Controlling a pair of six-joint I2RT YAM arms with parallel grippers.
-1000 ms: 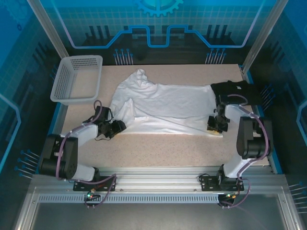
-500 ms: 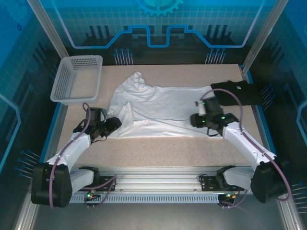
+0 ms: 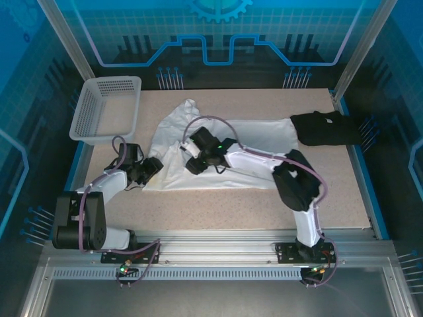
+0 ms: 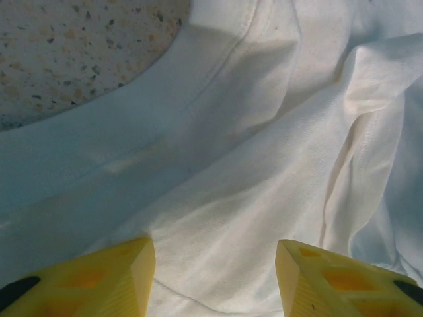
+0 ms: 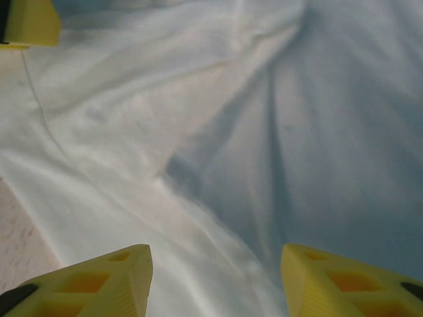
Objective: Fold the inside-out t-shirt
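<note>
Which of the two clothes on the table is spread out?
The white t-shirt in the middle. It lies spread wide; the black garment sits bunched small at the right edge.

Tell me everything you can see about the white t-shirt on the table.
The t-shirt is white, soft and cotton-like, wrinkled, with stitched seams showing. It lies spread sideways on the table, bunched into a peak at its far left end. Its right end reaches the black garment. The left gripper is at its near left edge, the right gripper over its left part, both open above the cloth; contact is unclear.
</note>
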